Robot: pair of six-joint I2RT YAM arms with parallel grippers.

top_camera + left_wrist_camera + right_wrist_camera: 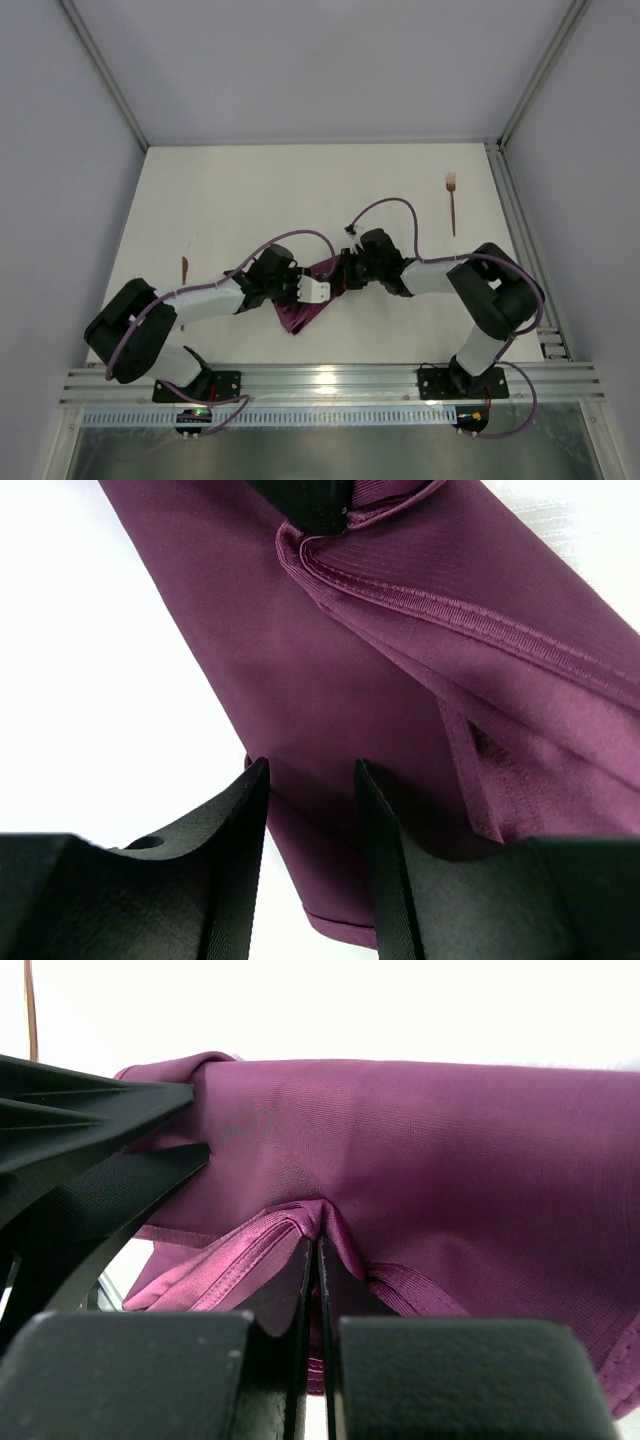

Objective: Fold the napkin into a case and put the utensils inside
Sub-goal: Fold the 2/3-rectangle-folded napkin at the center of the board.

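The right claw (319, 1255) pinches a hemmed fold of the napkin (297, 314), bunched on the counter (260, 190); the left claw (310, 820) stands half-wide astride it. Best it closes squarely on every layer, keeping edges aligned.

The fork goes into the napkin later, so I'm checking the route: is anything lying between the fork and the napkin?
No loose thing lies on the table between the fork and the napkin. Only the right arm's wrist and purple cable hang over that stretch, its fingers shut on the napkin.
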